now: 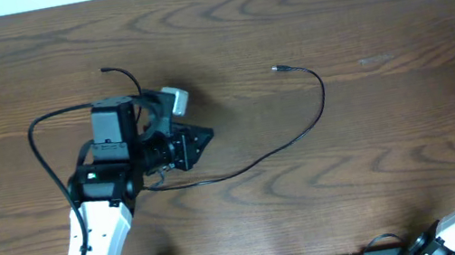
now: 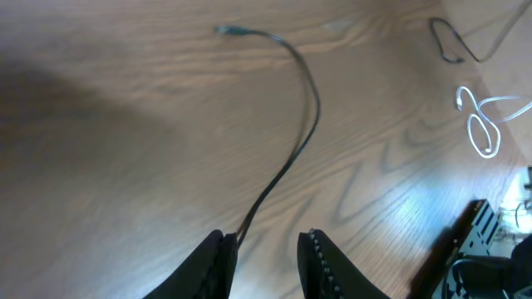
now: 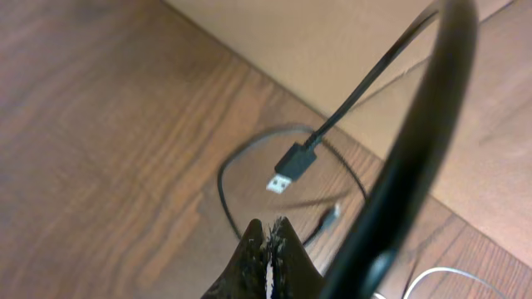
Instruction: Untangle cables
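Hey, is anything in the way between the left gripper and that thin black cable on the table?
Nothing visible does. The thin black cable runs over the bare table and under the left gripper, well below its parted jaws.

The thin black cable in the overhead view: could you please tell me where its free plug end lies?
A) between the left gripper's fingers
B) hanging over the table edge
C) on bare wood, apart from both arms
C: the black cable curves away from the left gripper and its plug end rests alone on the table.
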`<state>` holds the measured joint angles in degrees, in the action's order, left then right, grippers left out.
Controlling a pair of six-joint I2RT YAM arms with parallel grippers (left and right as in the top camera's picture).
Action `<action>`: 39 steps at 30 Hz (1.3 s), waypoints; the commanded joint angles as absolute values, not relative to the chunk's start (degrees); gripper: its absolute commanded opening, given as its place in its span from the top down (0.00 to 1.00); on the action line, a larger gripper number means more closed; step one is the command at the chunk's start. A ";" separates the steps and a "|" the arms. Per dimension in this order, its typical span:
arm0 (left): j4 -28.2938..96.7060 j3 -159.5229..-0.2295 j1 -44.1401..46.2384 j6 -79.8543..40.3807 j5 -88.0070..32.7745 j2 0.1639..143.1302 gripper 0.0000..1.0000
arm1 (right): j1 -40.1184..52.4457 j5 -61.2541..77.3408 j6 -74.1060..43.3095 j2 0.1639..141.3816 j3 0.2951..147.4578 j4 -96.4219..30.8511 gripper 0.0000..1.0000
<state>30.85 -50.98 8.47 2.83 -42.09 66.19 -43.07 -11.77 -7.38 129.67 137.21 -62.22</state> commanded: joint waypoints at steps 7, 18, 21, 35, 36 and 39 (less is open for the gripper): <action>26.65 -50.68 16.80 2.70 -40.45 66.22 0.68 | -46.04 -15.99 -11.38 135.61 135.87 -65.60 0.99; 26.61 -50.68 17.56 2.74 -40.03 66.22 0.68 | -46.74 -15.59 -11.35 135.66 132.18 -65.54 0.89; 26.65 -50.68 17.56 2.74 -40.03 66.22 0.68 | -46.28 -12.60 -11.31 135.52 132.60 -65.63 0.41; 26.65 -50.68 17.56 2.79 -39.57 66.22 0.68 | -37.93 -22.46 -22.22 126.87 132.92 -70.35 0.01; 26.63 -50.68 17.56 2.79 -39.51 66.22 0.68 | -37.23 -25.43 -24.56 125.80 132.92 -71.61 0.01; 26.50 -50.68 17.54 2.79 -39.42 66.22 0.68 | -35.29 -28.99 -27.11 122.67 132.92 -74.46 0.01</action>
